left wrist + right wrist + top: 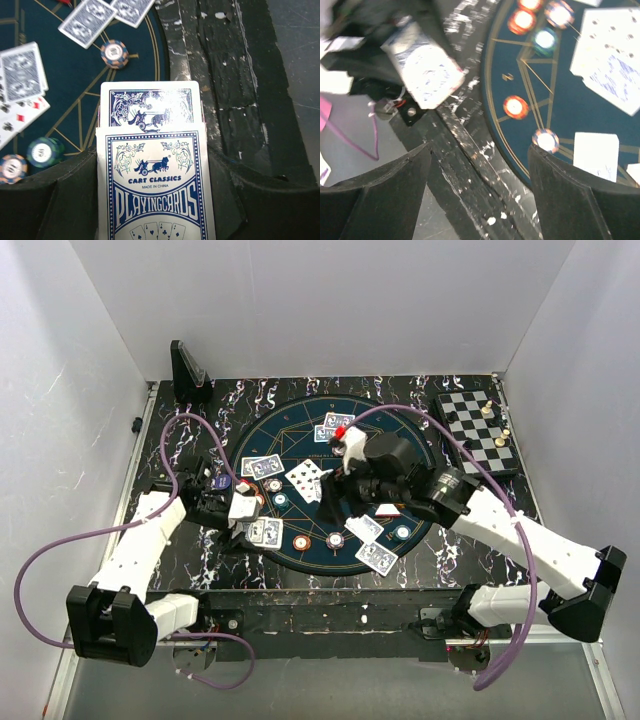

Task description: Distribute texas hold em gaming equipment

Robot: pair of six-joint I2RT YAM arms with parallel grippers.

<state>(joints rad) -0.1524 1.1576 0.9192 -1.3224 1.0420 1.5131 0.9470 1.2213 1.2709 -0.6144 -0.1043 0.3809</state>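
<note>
Clamping the pack of playing cards [156, 200] tight, the left gripper [152, 160] sits at the mat [75, 90] rim, one card [147, 102] poking forward. Over the table [465, 125], the right gripper [479, 165] gapes wide and empty, poker chips [515, 106] just ahead.

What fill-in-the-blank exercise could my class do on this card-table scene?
1. The left gripper is shut on a pack of playing ____.
2. The right gripper stands ____, with nothing between its fingers.
3. In the top view, the chessboard sits at the far ____.
4. The round dark-blue mat carries lines of the colour ____.
Missing words: cards; open; right; gold.
</note>
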